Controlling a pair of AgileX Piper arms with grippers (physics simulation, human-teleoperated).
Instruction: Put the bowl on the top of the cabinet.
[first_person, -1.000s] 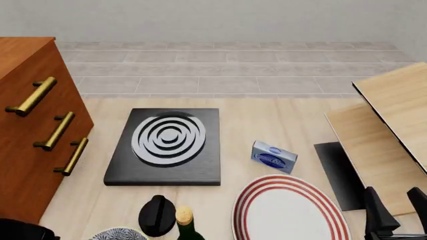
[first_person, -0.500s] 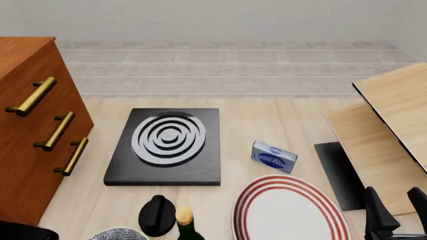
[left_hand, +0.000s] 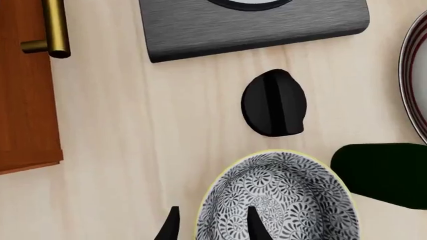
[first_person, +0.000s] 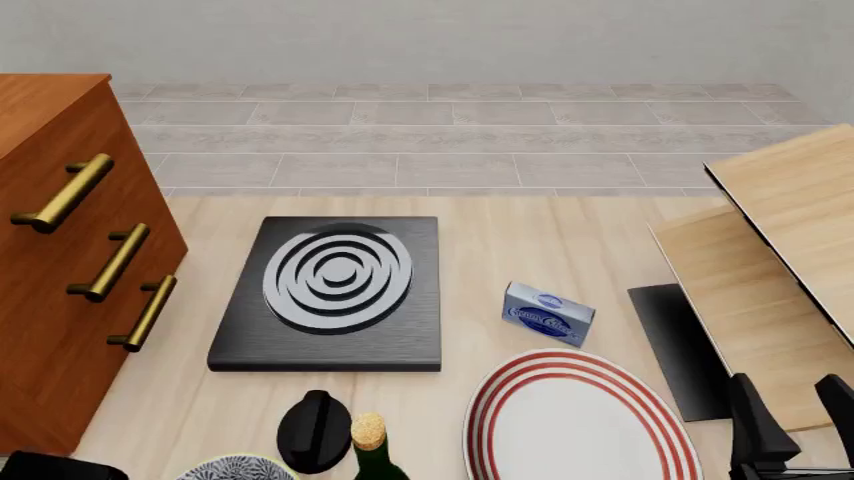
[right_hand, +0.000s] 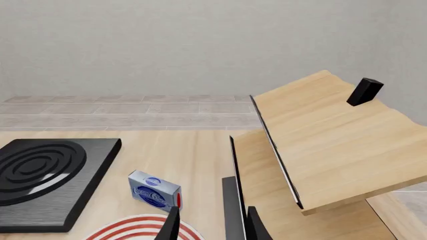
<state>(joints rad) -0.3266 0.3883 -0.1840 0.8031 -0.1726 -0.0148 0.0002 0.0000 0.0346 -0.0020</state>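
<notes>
The bowl (left_hand: 283, 200), white with a dense dark leafy pattern and a pale yellow rim, stands on the table near the front edge; only its far rim shows in the front view (first_person: 238, 467). My left gripper (left_hand: 212, 227) is open, with one finger outside the bowl's rim and one inside it. The reddish-brown cabinet (first_person: 60, 260) with brass handles stands at the left, and its lower corner shows in the left wrist view (left_hand: 23, 90). My right gripper (first_person: 797, 425) is open and empty at the front right, also seen in the right wrist view (right_hand: 212, 225).
A black hotplate (first_person: 334, 290) lies mid-table. A black knob (first_person: 316, 430) and a dark bottle (first_person: 374, 455) stand right beside the bowl. A red-ringed plate (first_person: 581, 425), a blue box (first_person: 547, 314) and pale wood boards (first_person: 774, 250) are to the right.
The dark part of my left arm at the front view's bottom left has sunk slightly lower. The right gripper and the objects have not moved.
</notes>
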